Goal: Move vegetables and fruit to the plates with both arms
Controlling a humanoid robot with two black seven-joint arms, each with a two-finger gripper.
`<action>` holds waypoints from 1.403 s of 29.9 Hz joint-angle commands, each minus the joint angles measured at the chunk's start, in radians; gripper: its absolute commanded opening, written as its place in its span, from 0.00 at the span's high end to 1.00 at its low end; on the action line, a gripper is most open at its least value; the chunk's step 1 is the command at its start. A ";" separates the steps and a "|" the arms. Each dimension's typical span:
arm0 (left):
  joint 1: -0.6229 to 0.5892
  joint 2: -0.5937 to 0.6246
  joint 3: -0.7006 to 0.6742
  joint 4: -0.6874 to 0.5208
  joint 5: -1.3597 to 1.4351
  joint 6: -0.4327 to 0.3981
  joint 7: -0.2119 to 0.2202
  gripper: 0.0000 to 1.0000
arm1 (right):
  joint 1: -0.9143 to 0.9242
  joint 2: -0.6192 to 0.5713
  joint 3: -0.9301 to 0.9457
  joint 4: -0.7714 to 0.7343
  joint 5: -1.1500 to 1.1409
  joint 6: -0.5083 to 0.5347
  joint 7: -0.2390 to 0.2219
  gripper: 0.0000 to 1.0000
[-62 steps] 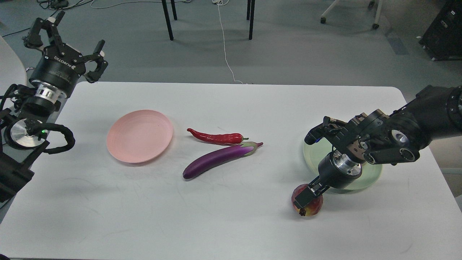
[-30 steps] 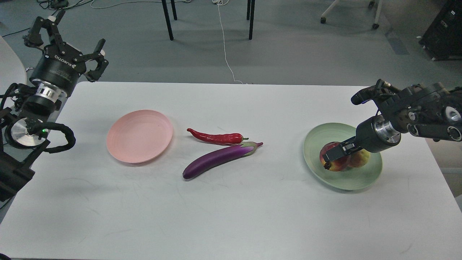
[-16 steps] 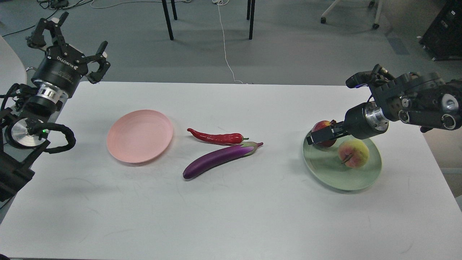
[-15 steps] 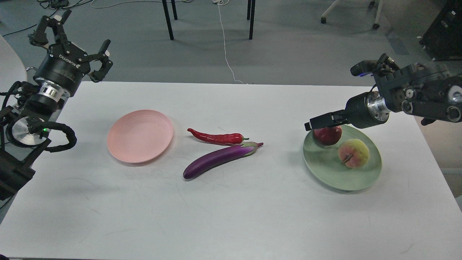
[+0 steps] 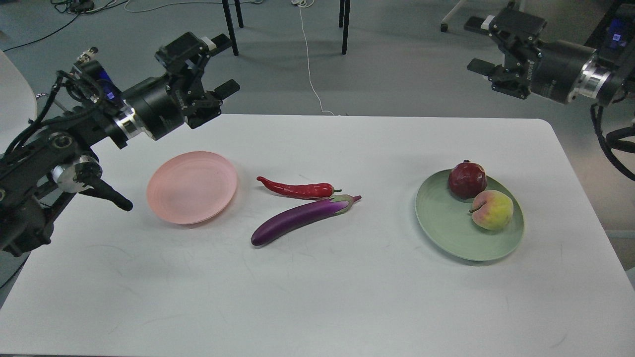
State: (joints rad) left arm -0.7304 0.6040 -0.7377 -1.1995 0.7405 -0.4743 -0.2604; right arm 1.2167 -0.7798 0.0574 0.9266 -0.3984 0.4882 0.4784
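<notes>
On matte green plate (image 5: 446, 233): round pomegranate (image 5: 467, 180), blushed peach (image 5: 491, 209). Left gripper (image 5: 212, 67), right gripper (image 5: 480, 45): jaws spread, empty.

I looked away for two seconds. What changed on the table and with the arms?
The right gripper carried the pomegranate onto the green plate beside the peach, let go and withdrew up and back, open. The left gripper swung in toward the pink plate. Chili and eggplant stayed.

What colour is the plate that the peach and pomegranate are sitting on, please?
The plate is pale green, seen clearly in the head view.
</notes>
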 commanded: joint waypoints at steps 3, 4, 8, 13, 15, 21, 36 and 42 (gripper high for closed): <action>0.012 -0.044 0.011 -0.173 0.547 0.008 0.001 0.02 | -0.193 -0.024 0.212 -0.012 0.261 0.001 0.005 0.02; 0.012 -0.067 0.024 -0.190 0.642 0.008 0.001 0.02 | -0.215 -0.033 0.229 -0.012 0.297 0.001 0.008 0.02; 0.008 -0.107 0.154 -0.215 0.940 0.008 0.006 0.02 | -0.314 -0.042 0.266 -0.017 0.444 0.001 0.009 0.01; -0.001 -0.116 0.216 -0.213 1.144 0.017 0.010 0.04 | -0.480 -0.035 0.326 -0.015 0.630 0.001 0.010 0.01; -0.003 -0.118 0.221 -0.210 1.264 0.016 0.009 0.06 | -0.557 -0.030 0.363 -0.015 0.662 0.001 0.010 0.01; -0.087 -0.155 0.369 -0.141 1.441 0.022 0.007 0.06 | -0.716 -0.004 0.508 -0.014 0.676 0.001 0.010 0.01; -0.104 -0.254 0.486 0.054 1.441 0.108 0.013 0.37 | -0.872 0.024 0.627 -0.014 0.673 0.001 0.010 0.01; -0.104 -0.257 0.526 0.103 1.441 0.164 0.020 0.62 | -0.870 0.024 0.647 -0.014 0.673 0.001 0.010 0.01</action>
State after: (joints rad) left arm -0.8347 0.3504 -0.2185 -1.1242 2.1820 -0.3415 -0.2411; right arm 0.3452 -0.7562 0.6980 0.9128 0.2748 0.4887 0.4888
